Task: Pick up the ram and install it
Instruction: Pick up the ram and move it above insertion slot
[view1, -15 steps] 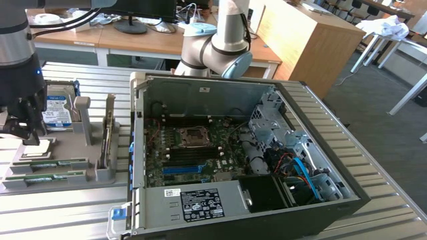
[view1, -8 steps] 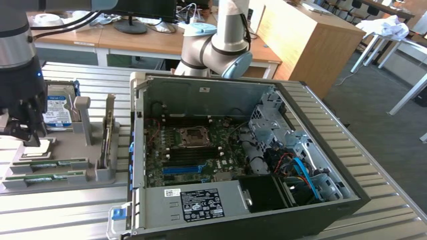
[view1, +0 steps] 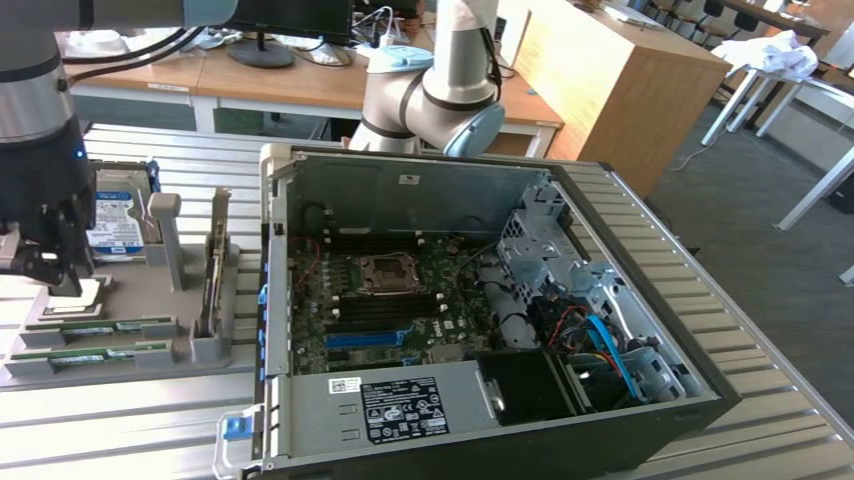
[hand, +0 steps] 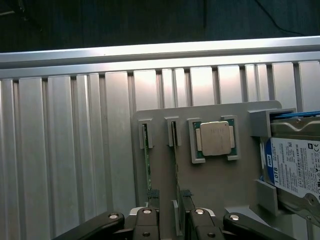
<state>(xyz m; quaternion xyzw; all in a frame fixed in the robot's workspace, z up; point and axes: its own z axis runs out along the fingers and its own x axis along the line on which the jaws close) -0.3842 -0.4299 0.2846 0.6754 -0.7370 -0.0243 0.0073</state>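
My fingers (hand: 146, 226) are black with a slight sheen and bright metal screw heads. The table (hand: 60, 150) is ribbed aluminium, brushed bright. The holder (hand: 220, 195) looks like matt grey plastic; its processor (hand: 215, 137) has a dull satin metal lid. The ram (hand: 147, 165) is green circuit board. In the exterior view the computer case (view1: 400, 185) is bare grey sheet metal, and at one o'clock from it the cabinet (view1: 601, 90) is smooth pale wood.
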